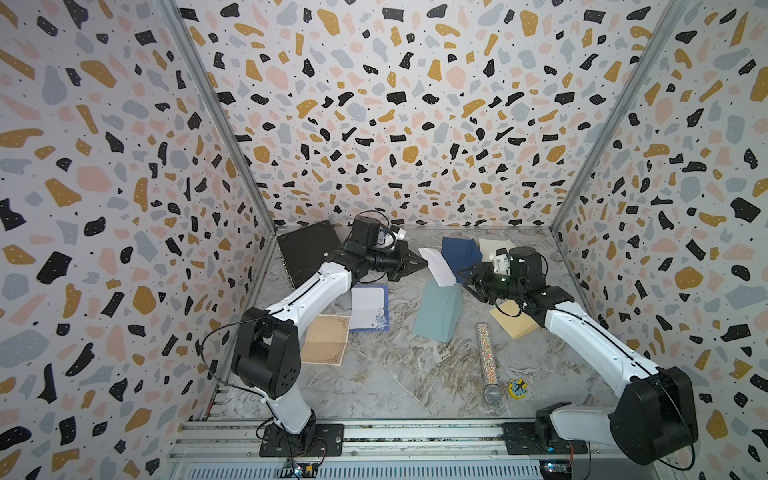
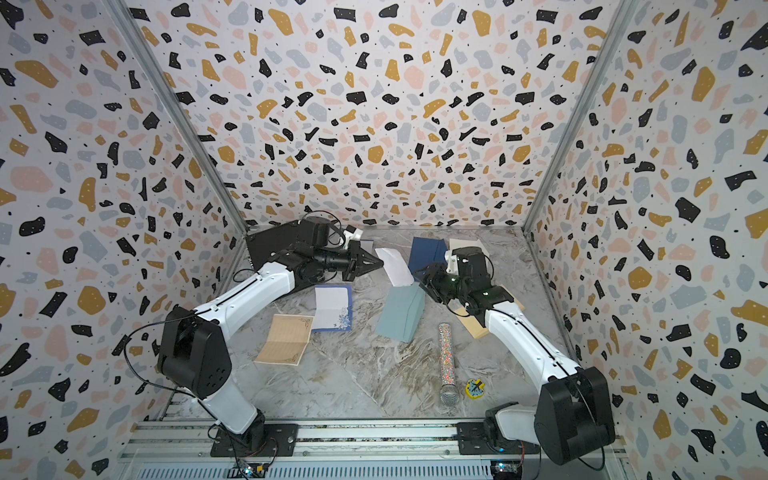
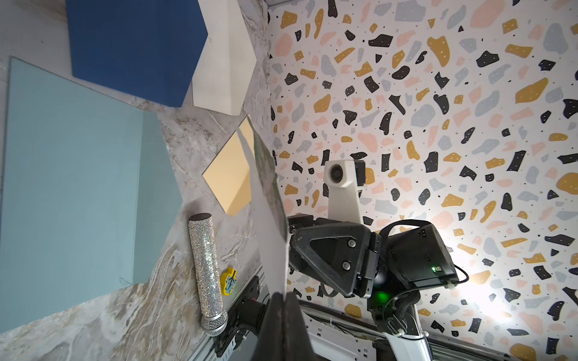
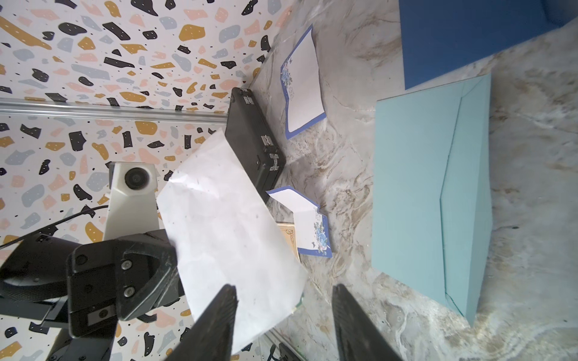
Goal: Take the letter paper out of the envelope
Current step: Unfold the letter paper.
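Letter paper [image 1: 437, 266] white, creased, held in air above teal envelope [image 1: 436, 311]; left gripper [image 1: 424, 262] clamped on its edge; right gripper [image 1: 463, 279] jaws apart, holding nothing

Glittery microphone [image 1: 486, 357], black case [image 1: 305, 251]

No text, label, brand or number can be read, also not on the letter paper [image 4: 225, 225].

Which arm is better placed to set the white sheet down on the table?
Left, probably: the left gripper is shut on the white sheet, clear of the teal envelope; the right gripper stands open beside it, gripping nothing.
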Available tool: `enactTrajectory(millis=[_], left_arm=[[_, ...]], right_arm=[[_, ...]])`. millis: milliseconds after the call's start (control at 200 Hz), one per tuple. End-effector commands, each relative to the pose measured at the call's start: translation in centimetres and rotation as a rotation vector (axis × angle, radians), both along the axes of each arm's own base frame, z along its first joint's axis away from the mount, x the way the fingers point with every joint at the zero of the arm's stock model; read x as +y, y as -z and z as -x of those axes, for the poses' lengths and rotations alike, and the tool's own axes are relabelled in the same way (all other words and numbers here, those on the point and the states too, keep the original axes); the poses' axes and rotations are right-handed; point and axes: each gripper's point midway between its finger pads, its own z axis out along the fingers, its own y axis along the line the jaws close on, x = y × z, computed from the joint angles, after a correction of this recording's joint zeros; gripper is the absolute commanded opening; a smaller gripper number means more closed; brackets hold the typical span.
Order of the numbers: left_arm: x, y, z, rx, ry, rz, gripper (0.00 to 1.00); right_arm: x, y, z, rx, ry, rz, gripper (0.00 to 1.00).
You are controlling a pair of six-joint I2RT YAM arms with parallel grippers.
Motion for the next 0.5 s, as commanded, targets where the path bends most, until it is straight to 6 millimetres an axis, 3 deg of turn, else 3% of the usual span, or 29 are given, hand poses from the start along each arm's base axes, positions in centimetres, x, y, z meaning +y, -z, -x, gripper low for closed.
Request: enactTrajectory(millis=[0,330,496], left_arm=[[-0.74,-1.04,-0.18,-0.038,0.026,0.042,0.00],[-1.35,-0.55,-0.05,-0.027,0.038,0.041,0.00],[-1.43,-0.32,-0.09,-0.026,0.042,0.036,0.00]], right_arm=[[0.31,-0.18,0.06,0.015,-0.002,-0.053,0.50],[1.00,-1.03,-0.65,-0.008,-0.010,-0.127,0.39],[0.48,-0.80,-0.26,-0.007,-0.024,-0.054,0.38]])
